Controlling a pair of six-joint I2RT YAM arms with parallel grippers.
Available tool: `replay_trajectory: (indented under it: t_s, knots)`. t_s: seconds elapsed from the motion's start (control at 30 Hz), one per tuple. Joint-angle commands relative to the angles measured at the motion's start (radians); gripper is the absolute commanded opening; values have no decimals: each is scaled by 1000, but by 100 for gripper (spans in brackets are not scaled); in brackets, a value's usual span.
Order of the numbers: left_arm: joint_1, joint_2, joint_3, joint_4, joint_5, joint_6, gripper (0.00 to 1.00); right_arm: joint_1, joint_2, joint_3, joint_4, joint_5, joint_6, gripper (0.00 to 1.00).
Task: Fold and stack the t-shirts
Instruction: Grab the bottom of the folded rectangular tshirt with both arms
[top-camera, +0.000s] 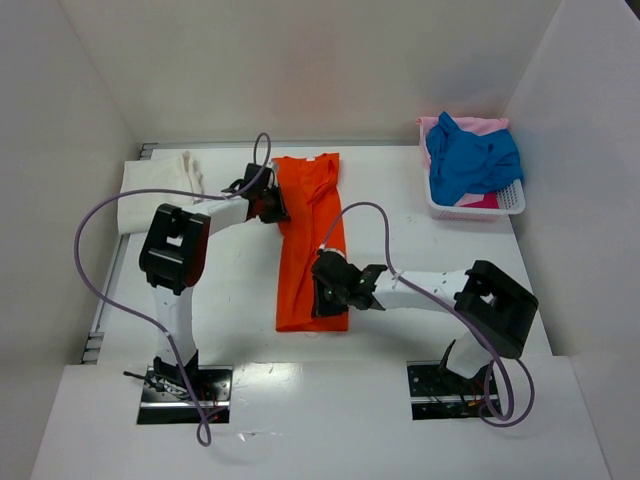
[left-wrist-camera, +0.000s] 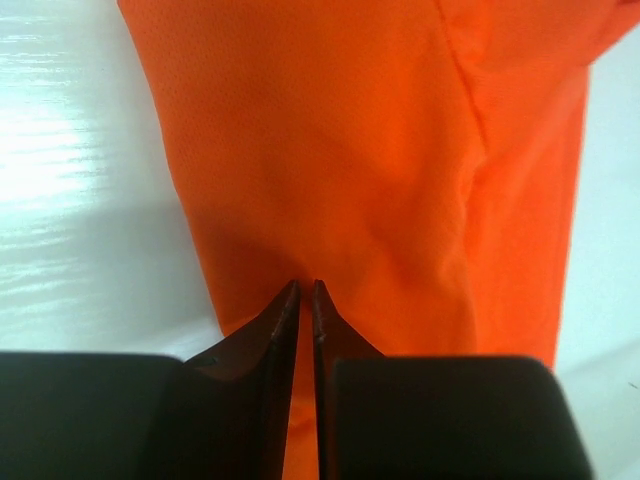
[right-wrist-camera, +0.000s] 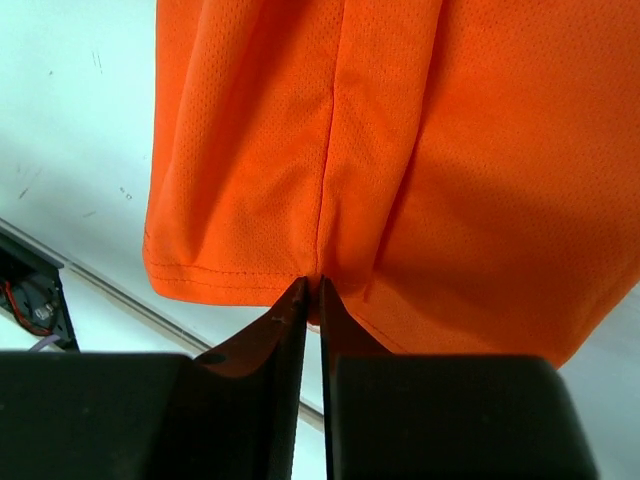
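The orange t-shirt (top-camera: 312, 240) lies on the table as a long narrow strip, collar end toward the back. My left gripper (top-camera: 273, 204) sits at the strip's left edge near the collar end. Its jaws (left-wrist-camera: 306, 288) are closed to a thin slit with orange cloth (left-wrist-camera: 380, 150) between them. My right gripper (top-camera: 322, 292) is at the strip's near end, and its tips (right-wrist-camera: 313, 283) pinch a fold of the hem (right-wrist-camera: 230, 275). A cream-white t-shirt (top-camera: 160, 190) lies folded at the back left. The blue t-shirt (top-camera: 470, 160) and the pink one (top-camera: 480, 126) are heaped in the basket.
The white plastic basket (top-camera: 508, 203) stands at the back right against the wall. White walls close in the table (top-camera: 230, 300) on three sides. A metal rail (top-camera: 95, 335) runs along its left edge. Purple cables (top-camera: 95, 230) loop off both arms.
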Motion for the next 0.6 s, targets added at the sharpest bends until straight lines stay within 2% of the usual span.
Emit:
replay_trajectory:
  t_s: [0.0,0.1,0.57]
  knots:
    - [2,38,48,-27,-16,40,16,16,-3,4,19,29,18,5]
    - [2,67,77,-37,-16,49,15,21,-28,-20,10,29,40,0]
    - [11,98,129,-79,-43,77,15,35,-224,-135,-70,68,130,0]
